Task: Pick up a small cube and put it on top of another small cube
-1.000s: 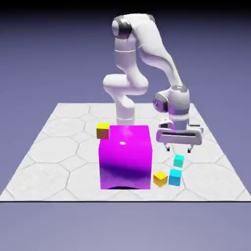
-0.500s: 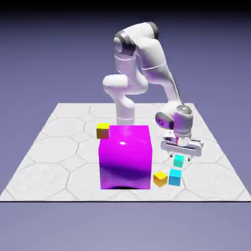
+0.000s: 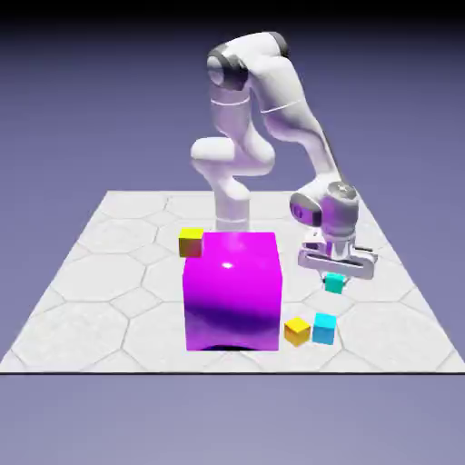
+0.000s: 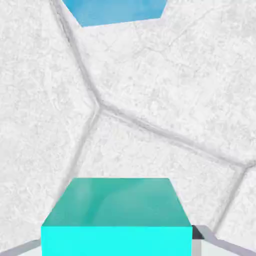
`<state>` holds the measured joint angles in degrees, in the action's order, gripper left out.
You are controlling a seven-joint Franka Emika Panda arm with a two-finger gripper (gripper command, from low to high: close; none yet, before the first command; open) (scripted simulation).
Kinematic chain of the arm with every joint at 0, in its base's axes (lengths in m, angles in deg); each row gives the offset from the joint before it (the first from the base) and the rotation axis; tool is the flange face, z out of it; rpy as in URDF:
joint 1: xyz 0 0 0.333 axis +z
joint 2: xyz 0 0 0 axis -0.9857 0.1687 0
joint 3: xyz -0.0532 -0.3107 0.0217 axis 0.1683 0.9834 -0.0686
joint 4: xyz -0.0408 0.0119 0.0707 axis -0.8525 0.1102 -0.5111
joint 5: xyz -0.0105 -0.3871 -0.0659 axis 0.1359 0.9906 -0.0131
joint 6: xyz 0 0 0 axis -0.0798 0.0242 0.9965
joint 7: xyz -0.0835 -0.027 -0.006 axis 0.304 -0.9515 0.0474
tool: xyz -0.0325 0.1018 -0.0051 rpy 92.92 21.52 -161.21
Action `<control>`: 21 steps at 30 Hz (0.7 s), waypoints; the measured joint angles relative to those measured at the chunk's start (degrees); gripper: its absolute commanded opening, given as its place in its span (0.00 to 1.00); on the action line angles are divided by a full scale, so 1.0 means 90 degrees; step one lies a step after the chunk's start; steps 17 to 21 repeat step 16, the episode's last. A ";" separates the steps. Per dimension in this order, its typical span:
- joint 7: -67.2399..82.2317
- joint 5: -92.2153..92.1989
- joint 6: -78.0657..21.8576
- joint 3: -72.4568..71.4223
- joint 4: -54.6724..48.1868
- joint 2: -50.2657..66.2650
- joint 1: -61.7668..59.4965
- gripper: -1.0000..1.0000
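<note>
The exterior view shows the plain teal cube (image 3: 334, 283), small and bright-faced, grasped by the gripper (image 3: 333, 281). It is behind the sky-blue cube (image 3: 324, 329), to the right of the big magenta cube (image 3: 232, 292).

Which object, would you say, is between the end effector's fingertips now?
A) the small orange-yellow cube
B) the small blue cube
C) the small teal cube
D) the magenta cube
C: the small teal cube fills the space between the fingertips in the hand view.
</note>
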<state>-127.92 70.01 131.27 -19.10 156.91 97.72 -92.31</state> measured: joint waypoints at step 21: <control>-0.2768 0.0615 -0.0086 0.1838 -0.1585 0.1192 0.0279 1.00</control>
